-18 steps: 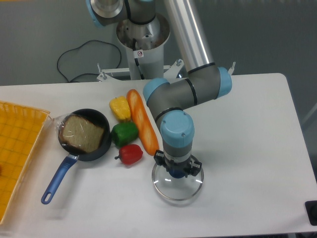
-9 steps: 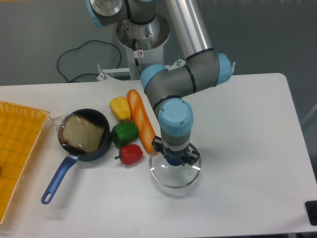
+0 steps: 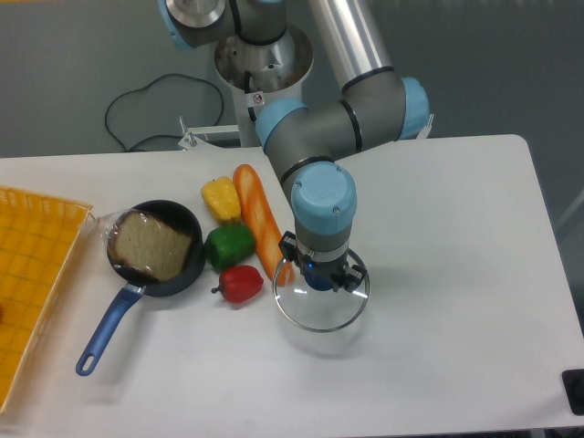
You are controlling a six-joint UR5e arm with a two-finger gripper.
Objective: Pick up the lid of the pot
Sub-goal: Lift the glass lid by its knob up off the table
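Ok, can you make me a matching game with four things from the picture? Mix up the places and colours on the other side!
Things:
1. The pot lid
2. The handle of the pan
3. The brown food
4. The green vegetable

Places and colours:
A. Blue
B. Between the yellow vegetable and the red vegetable
C. In the jaws of the gripper
D. Inside the pan

Right pairs: 1-C, 2-A, 3-D, 4-B
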